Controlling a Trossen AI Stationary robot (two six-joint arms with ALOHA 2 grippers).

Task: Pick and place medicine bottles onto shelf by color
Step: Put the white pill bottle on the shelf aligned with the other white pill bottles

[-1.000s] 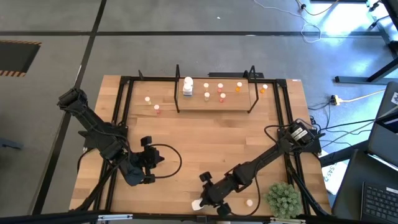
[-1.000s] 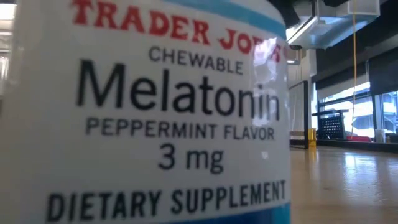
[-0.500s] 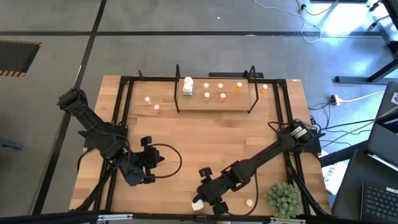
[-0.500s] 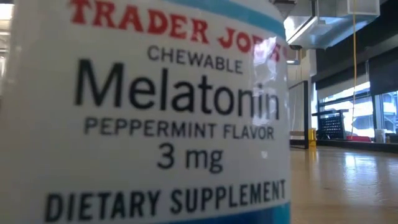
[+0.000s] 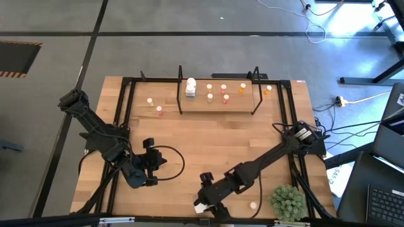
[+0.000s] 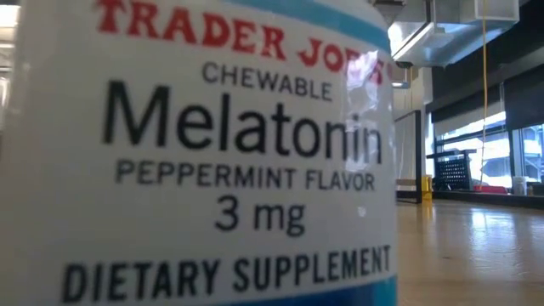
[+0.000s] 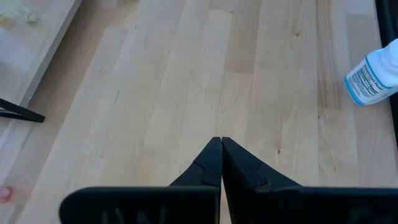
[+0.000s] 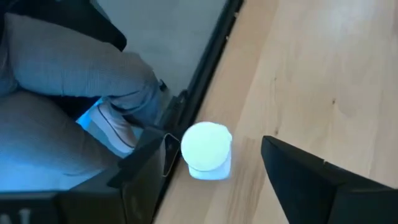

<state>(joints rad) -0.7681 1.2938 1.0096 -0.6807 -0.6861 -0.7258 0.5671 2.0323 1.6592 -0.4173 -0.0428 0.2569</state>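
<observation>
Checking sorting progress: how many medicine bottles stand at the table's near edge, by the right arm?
2: a white bottle below the open right gripper, and a small pale bottle beside the plant. The arm may hide others.

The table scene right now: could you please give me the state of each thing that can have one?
Left gripper: shut, empty, over bare wood.
Right gripper: open, fingers above the white bottle.
White bottle: upright at the table's near edge, not gripped.
Shelf: holds several small upright bottles.
Bottle with blue label: upright on the table.
</observation>
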